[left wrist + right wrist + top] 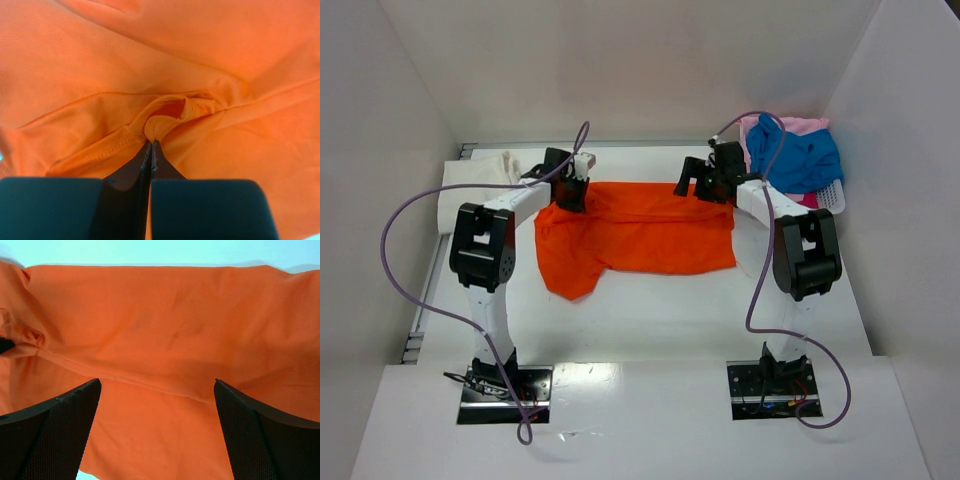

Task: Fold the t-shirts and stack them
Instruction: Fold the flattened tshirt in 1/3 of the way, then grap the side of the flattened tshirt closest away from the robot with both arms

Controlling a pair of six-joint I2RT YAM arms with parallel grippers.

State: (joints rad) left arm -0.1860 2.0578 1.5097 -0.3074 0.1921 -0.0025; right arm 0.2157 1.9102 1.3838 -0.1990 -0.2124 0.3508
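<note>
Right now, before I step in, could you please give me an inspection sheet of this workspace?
Surface: white table, no spills seen.
Job's things: bright orange cloth t-shirt spread out, rumpled at left; cream-white cloth t-shirt folded far left; bright blue cloth t-shirt and pale pink cloth t-shirt heaped far right.
Clutter: white plastic basket under that heap.
Grippers: left tool shut on an orange fold; right tool open over the orange shirt's far right edge.
Cables: purple cables loop from both arms.
Surroundings: white walls on three sides.
</note>
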